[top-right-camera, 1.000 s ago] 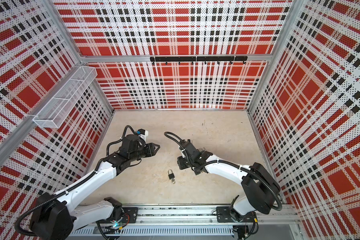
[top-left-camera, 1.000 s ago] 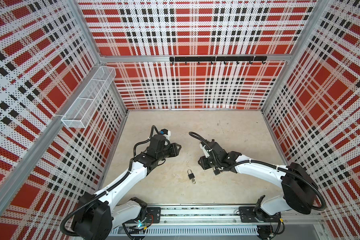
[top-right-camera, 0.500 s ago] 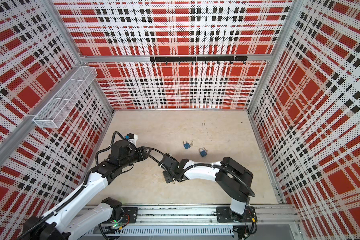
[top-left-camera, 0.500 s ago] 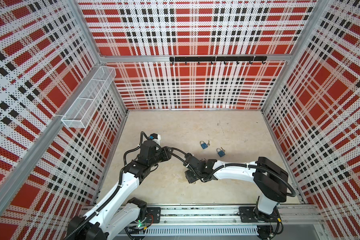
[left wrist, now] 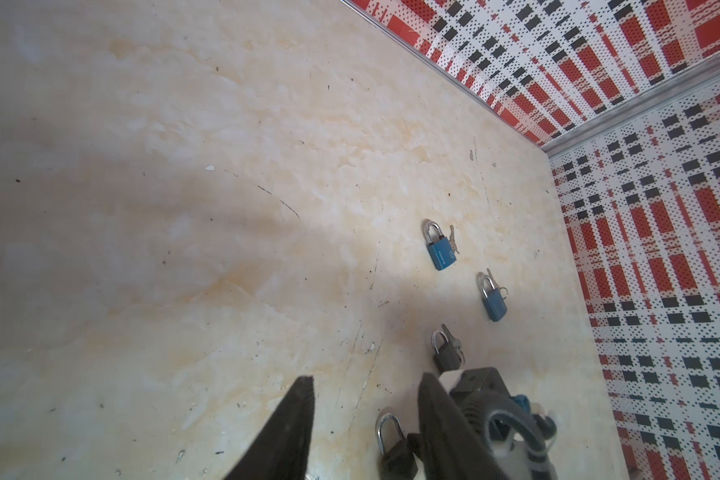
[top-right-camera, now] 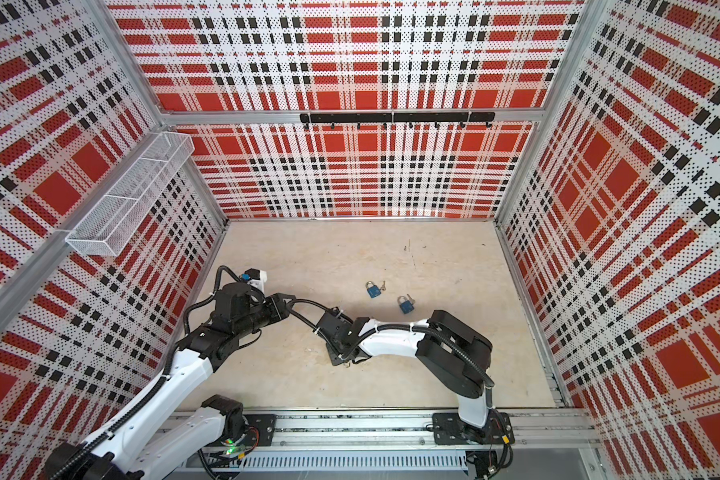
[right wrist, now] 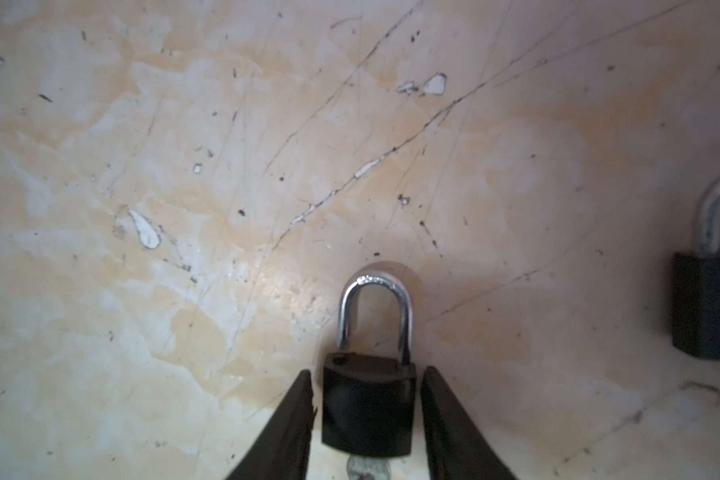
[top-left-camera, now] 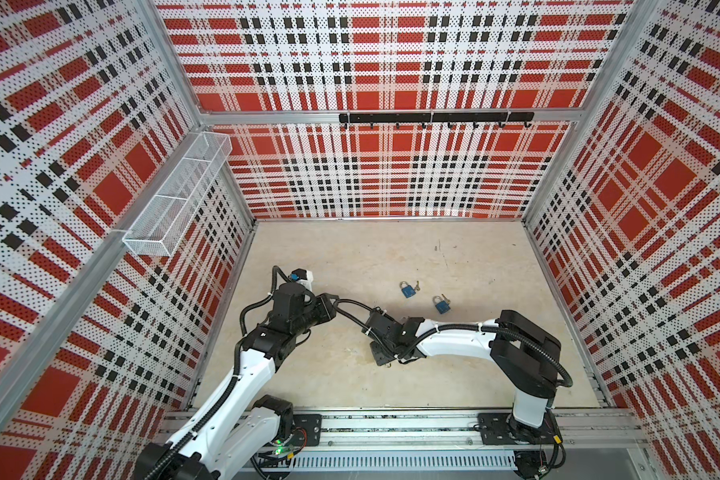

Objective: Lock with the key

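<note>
I see right gripper (right wrist: 366, 370) low over table (right wrist: 184, 166); fingers (right wrist: 292, 424) spread either side of black padlock (right wrist: 368, 407), thin gap each side, not pinching; padlock lies flat between them, shackle (right wrist: 375, 286) raised, one leg out of body; key (right wrist: 366, 469) sticks from its bottom end; left gripper (left wrist: 365, 378) hovers close by, fingers wide apart, nothing between; second black padlock (right wrist: 707, 307) just beside; far blue padlock (top-left-camera: 408, 289) and near blue padlock (top-left-camera: 442, 305) lie further back, apart.

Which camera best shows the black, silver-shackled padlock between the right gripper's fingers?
Right wrist view: the black padlock lies close up, body, silver shackle and key all showing. In both top views the right gripper covers it. The left wrist view probably catches it, half hidden.
</note>
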`<control>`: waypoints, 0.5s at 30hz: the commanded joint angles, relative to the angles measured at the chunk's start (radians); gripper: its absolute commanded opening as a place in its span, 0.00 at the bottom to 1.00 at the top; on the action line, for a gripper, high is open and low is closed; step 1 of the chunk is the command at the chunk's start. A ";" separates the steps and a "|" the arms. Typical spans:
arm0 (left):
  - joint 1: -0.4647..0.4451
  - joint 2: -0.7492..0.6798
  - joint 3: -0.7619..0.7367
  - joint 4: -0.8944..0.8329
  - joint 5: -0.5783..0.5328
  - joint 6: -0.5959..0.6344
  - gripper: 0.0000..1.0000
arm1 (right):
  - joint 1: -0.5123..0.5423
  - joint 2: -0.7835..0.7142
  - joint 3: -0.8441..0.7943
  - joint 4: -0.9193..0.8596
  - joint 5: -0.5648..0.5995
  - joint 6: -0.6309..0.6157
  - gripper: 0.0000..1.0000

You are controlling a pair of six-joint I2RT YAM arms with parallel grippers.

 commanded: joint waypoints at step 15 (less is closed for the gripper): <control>0.027 -0.006 0.001 -0.001 0.033 -0.013 0.45 | 0.016 0.042 0.035 -0.058 0.040 0.021 0.21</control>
